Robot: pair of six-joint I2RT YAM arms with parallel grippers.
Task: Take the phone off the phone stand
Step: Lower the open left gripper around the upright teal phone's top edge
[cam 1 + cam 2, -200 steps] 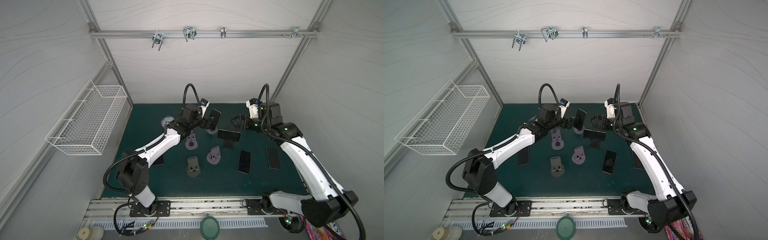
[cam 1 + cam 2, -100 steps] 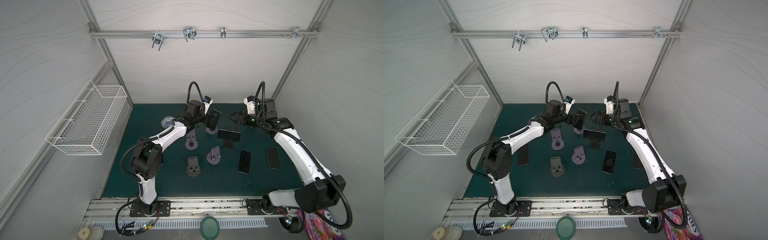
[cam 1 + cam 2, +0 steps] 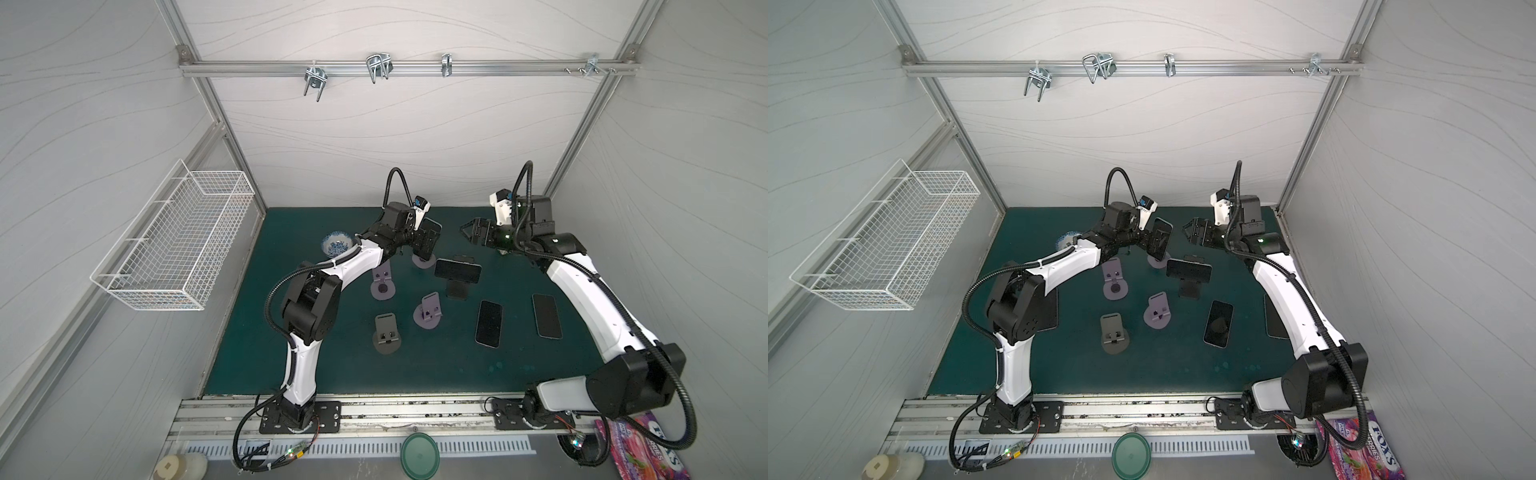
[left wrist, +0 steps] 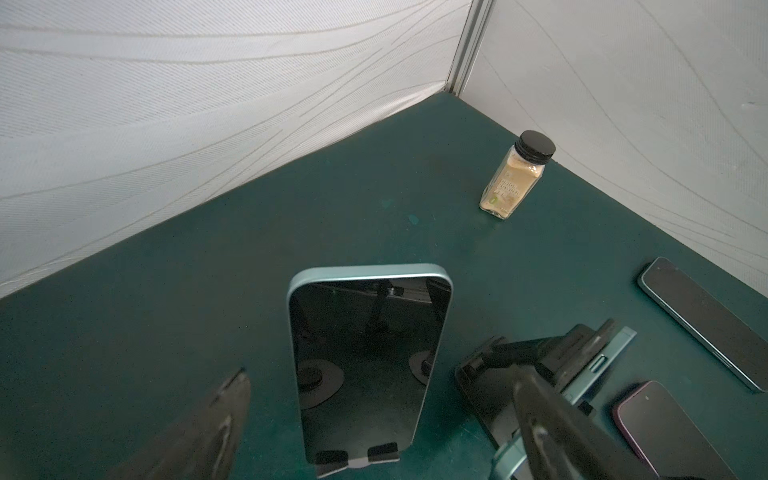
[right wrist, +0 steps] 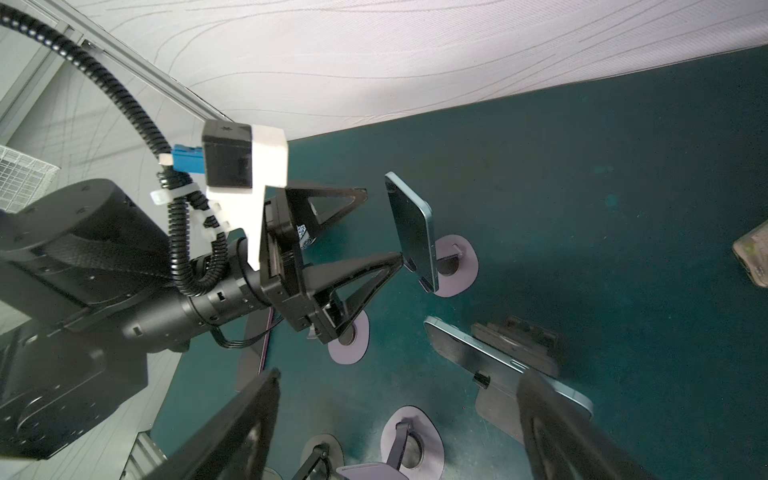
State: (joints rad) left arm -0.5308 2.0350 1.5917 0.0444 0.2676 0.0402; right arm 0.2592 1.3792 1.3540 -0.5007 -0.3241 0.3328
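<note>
Entry, left-arm approach: over the last second the left gripper (image 5: pixel 383 224) has pushed forward across the back of the green mat (image 3: pixel 249 332). It is now just short of the phone (image 4: pixel 365 365), where a second ago it hung further off. Its jaws stand wide. In the left wrist view one finger sits on either side of the screen, with mat showing in both gaps. In the right wrist view the lower fingertip (image 5: pixel 390 262) looks to be at the phone's edge; touching or just shy, I cannot tell. Nothing is clamped. The phone itself has not shifted: upright, portrait, leaning in its round-based phone stand (image 5: pixel 457 266) at the back middle of the mat, bottom edge on the two lugs. The right gripper (image 3: pixel 468 229) has drawn back a little toward the rear wall and hangs spread and empty, apart from the landscape phone (image 3: pixel 457 270) parked on its own stand nearby. Reading: the approach is nearly finished, the grasp is not. Your next call is likely a little further forward, then a squeeze on the long edges, then a lift up out of the lugs. A skewed pinch could tip the stand.
</note>
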